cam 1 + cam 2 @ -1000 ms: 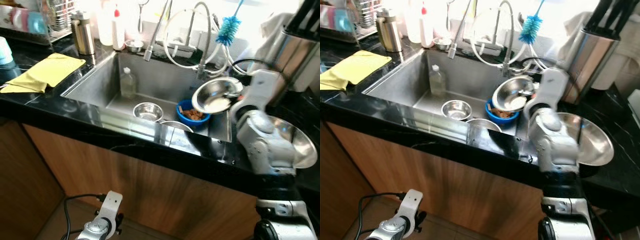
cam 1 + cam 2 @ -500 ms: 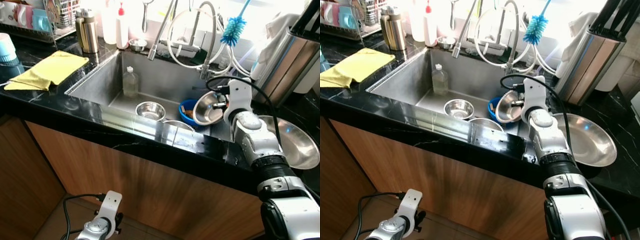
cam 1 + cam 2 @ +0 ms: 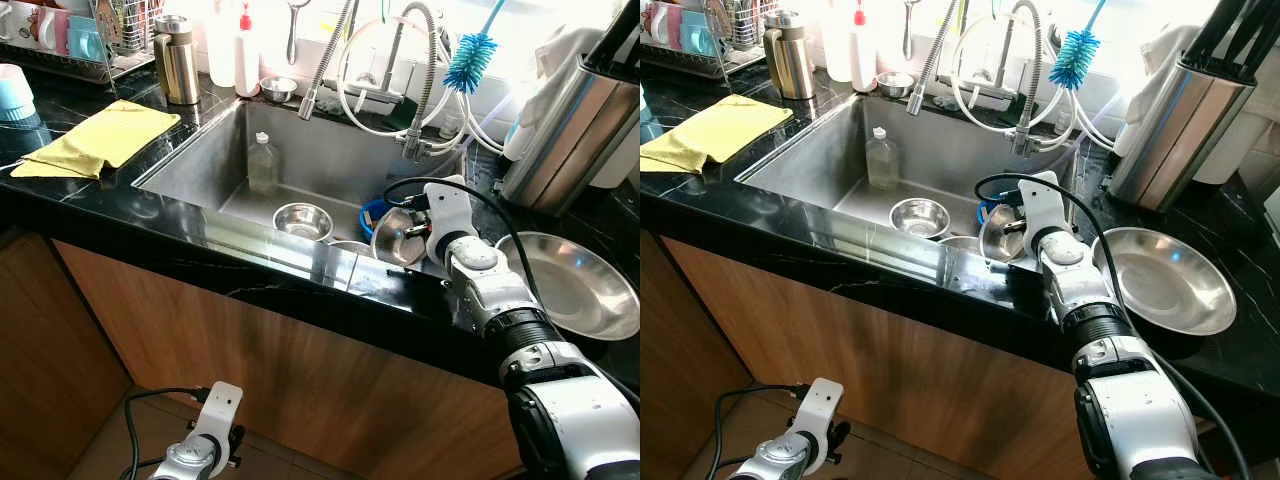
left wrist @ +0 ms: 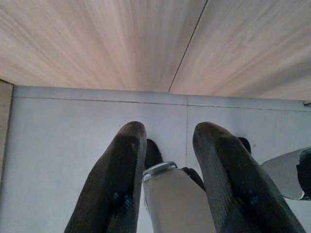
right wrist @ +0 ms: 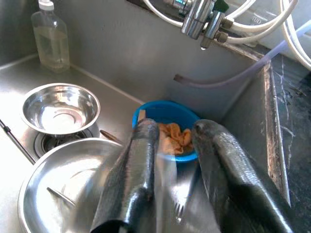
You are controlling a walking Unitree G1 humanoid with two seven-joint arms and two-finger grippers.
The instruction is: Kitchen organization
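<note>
My right gripper (image 3: 416,228) reaches over the sink's right end, shut on the rim of a tilted steel bowl (image 3: 398,238). That bowl hangs low inside the sink (image 3: 330,160), just in front of a blue bowl (image 5: 167,114) with orange-brown scraps in it. A small steel bowl (image 5: 60,108) sits over the drain. Nearer the front wall lies a larger steel bowl (image 5: 63,189), below my right fingers (image 5: 141,165). My left gripper (image 3: 205,450) hangs idle down by the floor, open.
A wide steel bowl (image 3: 572,285) rests on the black counter to the right, beside a steel knife holder (image 3: 560,140). A clear bottle (image 3: 261,165) stands in the sink. Faucet hoses (image 3: 410,95), a blue brush (image 3: 470,55), a thermos (image 3: 177,60) and a yellow cloth (image 3: 100,138) surround it.
My right arm has carried the held steel bowl from above the sink's right edge down into the sink, tipping it more upright. The camera has shifted a little.
</note>
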